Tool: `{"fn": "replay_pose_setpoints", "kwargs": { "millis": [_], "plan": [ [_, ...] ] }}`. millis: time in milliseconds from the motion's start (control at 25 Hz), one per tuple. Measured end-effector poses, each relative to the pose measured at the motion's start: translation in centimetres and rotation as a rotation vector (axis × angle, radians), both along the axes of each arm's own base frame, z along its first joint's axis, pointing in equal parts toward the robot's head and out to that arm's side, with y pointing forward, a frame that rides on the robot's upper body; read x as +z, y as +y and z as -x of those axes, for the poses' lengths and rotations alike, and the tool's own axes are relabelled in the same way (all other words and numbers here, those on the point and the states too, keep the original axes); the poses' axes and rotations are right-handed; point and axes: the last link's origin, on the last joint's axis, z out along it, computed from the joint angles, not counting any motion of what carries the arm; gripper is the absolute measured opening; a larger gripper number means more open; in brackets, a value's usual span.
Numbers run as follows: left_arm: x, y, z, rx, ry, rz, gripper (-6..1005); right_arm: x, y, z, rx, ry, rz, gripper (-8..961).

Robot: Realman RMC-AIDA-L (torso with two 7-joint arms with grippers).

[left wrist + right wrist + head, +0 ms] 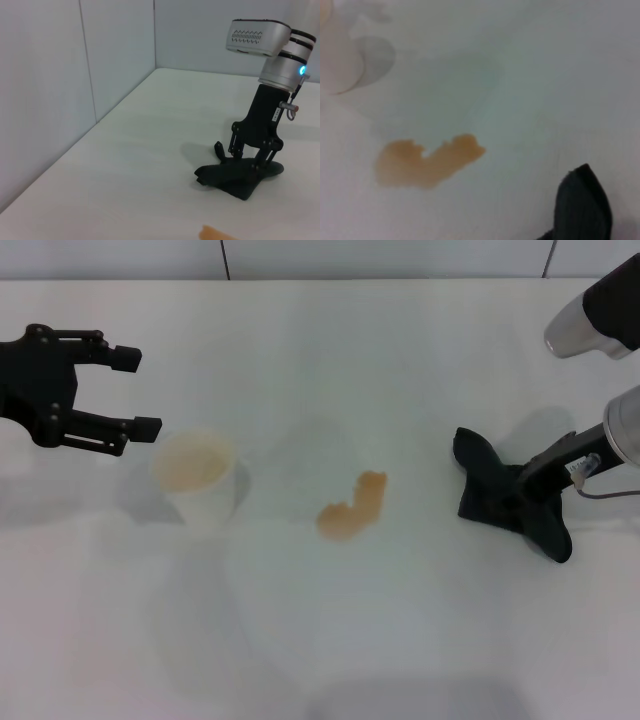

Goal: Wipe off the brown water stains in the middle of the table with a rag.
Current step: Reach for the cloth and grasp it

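The brown water stains [352, 506] lie as one orange-brown lobed blotch in the middle of the white table [400, 640]. The black rag [480, 480] lies bunched on the table to the right of the blotch. My right gripper [520, 492] is down on the rag's pinched middle and closing on it. The left wrist view shows this gripper [250, 169] sunk into the rag [225, 179]. The right wrist view shows the stains [425, 160] and a rag corner [582, 207]. My left gripper [135, 392] is open and empty at the far left.
A white cup [195, 475] with a pale tan tint inside stands left of the stains, just right of my left gripper. A grey wall [400, 258] runs along the table's far edge.
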Motion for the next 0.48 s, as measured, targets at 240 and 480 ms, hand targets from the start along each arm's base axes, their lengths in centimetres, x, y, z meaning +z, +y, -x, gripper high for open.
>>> {"fn": "replay_pose_setpoints", "kwargs": {
  "millis": [240, 480],
  "plan": [
    [-0.14, -0.03, -0.04, -0.002, -0.003, 0.001, 884, 0.03, 0.2, 0.01, 0.007, -0.004, -0.013, 376],
    [-0.22, -0.04, -0.02, -0.006, -0.003, -0.001, 883, 0.05, 0.34, -0.11, 0.009, -0.013, -0.019, 200]
  ]
}}
